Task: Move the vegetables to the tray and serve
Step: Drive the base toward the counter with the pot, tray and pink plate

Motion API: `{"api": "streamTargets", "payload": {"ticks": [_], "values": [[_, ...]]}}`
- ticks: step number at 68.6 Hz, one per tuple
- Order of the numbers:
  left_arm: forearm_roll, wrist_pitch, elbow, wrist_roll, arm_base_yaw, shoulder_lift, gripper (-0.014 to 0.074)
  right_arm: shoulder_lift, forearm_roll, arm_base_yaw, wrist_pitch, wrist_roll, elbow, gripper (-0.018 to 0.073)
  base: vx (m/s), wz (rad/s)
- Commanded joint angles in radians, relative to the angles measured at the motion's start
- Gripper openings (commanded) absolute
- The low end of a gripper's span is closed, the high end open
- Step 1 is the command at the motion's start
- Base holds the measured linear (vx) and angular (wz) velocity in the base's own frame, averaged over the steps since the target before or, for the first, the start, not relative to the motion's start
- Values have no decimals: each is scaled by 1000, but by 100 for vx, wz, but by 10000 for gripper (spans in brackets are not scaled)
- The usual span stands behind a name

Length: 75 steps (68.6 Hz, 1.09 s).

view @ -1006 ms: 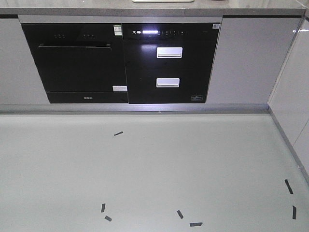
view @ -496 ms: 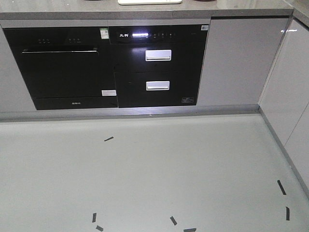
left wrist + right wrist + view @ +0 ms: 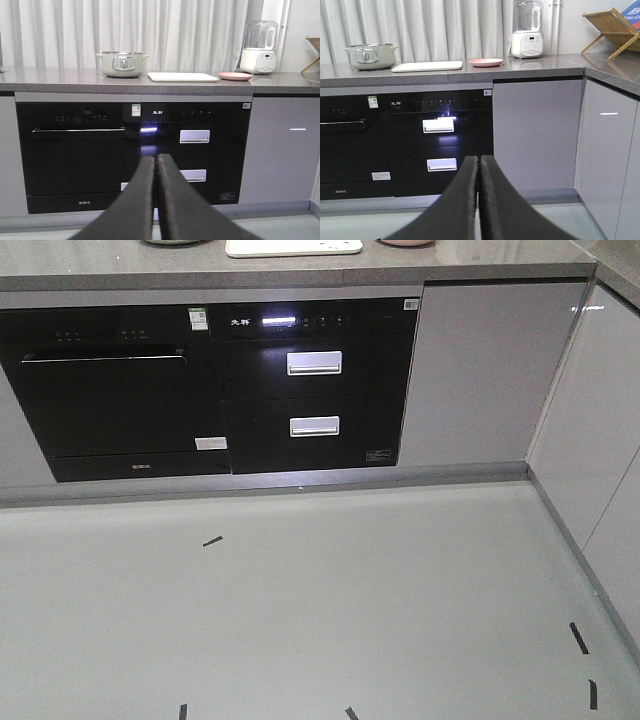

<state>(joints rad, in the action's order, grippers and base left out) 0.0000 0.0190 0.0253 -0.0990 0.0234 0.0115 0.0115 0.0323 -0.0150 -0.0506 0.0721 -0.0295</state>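
The cream-white tray (image 3: 183,77) lies flat on the grey counter between a pot and a pink plate; it also shows as the tray (image 3: 427,66) in the right wrist view and the tray (image 3: 293,247) at the top edge of the front view. No vegetables are in view. My left gripper (image 3: 155,159) is shut with nothing in it, held low in front of the black appliances. My right gripper (image 3: 479,159) is shut and empty too, well short of the counter.
A pale green pot (image 3: 122,64), a round pink plate (image 3: 235,76) and a white blender (image 3: 258,46) stand on the counter (image 3: 60,79). Black built-in appliances (image 3: 200,390) sit below. White cabinets (image 3: 590,440) run along the right. Black tape marks (image 3: 212,540) dot the grey floor. A wooden rack (image 3: 612,30) stands far right.
The front view has drawn nearer to the counter and swung right: the appliances shifted left and down, more countertop shows, and the floor marks slid toward the bottom edge.
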Motion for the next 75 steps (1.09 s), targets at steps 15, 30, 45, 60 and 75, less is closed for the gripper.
{"api": "streamTargets", "payload": {"ticks": [15, 30, 45, 60, 75], "values": [[0, -75, 24, -8, 5, 15, -6, 4, 12, 5, 75, -3, -7, -8, 12, 0], [0, -75, 24, -8, 5, 15, -6, 4, 12, 5, 75, -3, -7, -8, 12, 0], [0, -75, 24, -8, 5, 15, -6, 4, 12, 5, 75, -3, -7, -8, 13, 3], [0, -75, 24, -8, 5, 15, -6, 4, 12, 5, 75, -3, -7, -8, 13, 4], [0, -75, 24, -8, 5, 15, -6, 4, 12, 5, 74, -3, -7, -8, 14, 1]]}}
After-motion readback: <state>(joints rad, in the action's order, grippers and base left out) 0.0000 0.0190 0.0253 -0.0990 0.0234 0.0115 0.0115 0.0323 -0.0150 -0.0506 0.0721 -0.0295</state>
